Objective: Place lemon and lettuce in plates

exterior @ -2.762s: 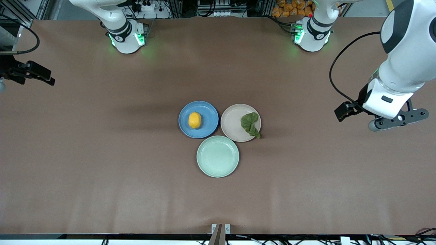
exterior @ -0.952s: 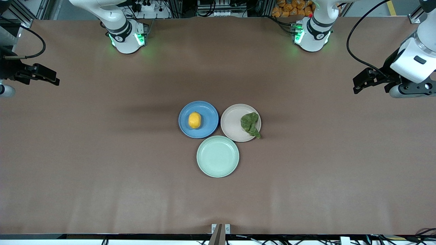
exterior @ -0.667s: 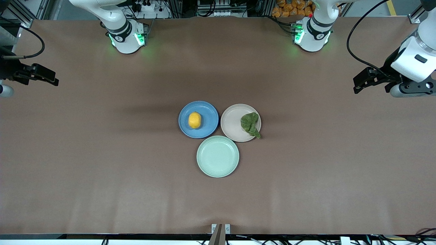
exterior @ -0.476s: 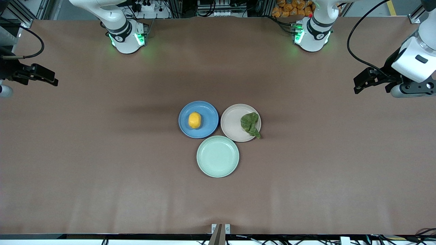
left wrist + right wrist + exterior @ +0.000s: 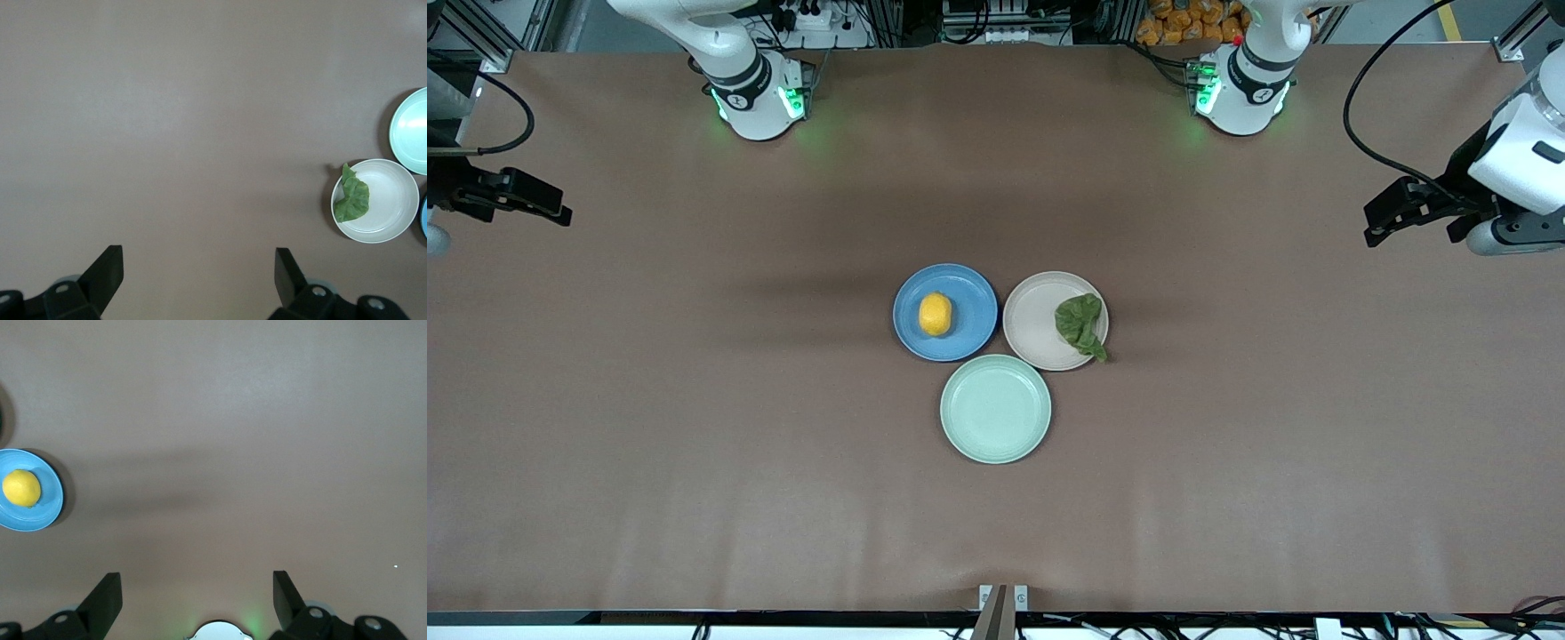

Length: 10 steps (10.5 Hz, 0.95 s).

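Overhanging beige-pink plate's (image 5: 1040, 322) rim: lettuce (image 5: 1080, 325) tail.

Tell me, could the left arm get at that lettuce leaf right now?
Probably yes. The left gripper hangs open over bare table at its own end, and nothing lies between it and the lettuce on the beige-pink plate.

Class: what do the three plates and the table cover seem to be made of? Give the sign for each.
Blue plate, beige-pink plate and mint-green plate: probably matte plastic or similar, judging by flat even colour and weak shine. Table cover: likely brown paper or thin sheet, shown by faint creases.
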Each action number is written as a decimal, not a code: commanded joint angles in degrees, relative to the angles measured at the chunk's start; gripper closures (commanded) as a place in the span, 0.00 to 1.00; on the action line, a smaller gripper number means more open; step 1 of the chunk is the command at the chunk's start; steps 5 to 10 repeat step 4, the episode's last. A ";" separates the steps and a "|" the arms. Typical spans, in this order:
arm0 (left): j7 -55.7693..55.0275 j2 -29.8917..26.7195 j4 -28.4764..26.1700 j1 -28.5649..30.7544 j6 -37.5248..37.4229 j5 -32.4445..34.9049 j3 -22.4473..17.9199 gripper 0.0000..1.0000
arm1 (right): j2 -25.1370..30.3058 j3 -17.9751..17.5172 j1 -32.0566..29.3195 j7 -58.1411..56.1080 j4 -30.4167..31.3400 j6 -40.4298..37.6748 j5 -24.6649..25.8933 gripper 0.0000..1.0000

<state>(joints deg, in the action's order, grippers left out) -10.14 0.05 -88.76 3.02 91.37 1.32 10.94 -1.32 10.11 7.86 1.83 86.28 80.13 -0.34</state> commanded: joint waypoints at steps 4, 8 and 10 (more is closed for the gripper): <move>3.11 -0.66 0.51 0.50 -0.40 1.32 0.04 0.00 | -0.79 -0.27 -1.01 -0.42 -1.64 -0.85 0.87 0.00; 3.11 -0.66 0.51 0.50 -0.40 1.32 0.04 0.00 | -0.79 -0.27 -1.01 -0.42 -1.64 -0.85 0.87 0.00; 3.11 -0.66 0.51 0.50 -0.40 1.32 0.04 0.00 | -0.79 -0.27 -1.01 -0.42 -1.64 -0.85 0.87 0.00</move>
